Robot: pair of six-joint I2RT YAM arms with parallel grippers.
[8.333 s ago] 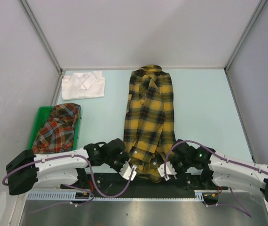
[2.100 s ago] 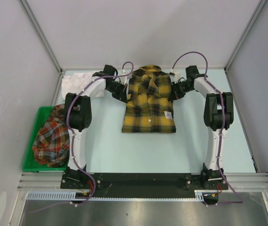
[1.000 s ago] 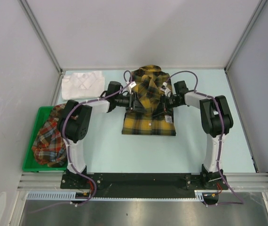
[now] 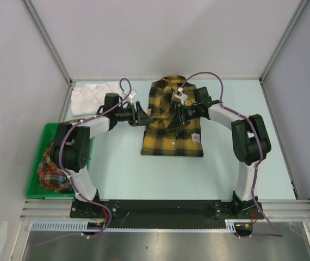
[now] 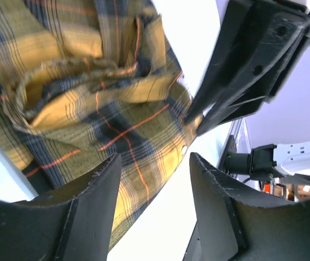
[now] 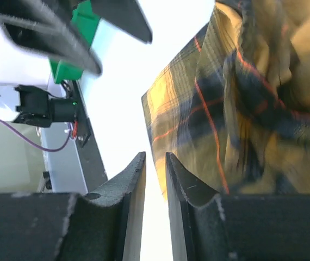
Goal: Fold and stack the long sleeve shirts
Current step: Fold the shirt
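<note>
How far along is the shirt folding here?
Done: white shirt folded at the far-left corner, yellow shirt partly folded mid-table. In hand: left gripper and right gripper at the yellow shirt, holding nothing. Left: red shirt crumpled in the green bin; nothing stacked yet.

Two white-and-black arms
The left arm (image 4: 101, 124) and right arm (image 4: 224, 115) carried looping purple cables (image 4: 198, 75); fingers (image 5: 90, 217) were black.
</note>
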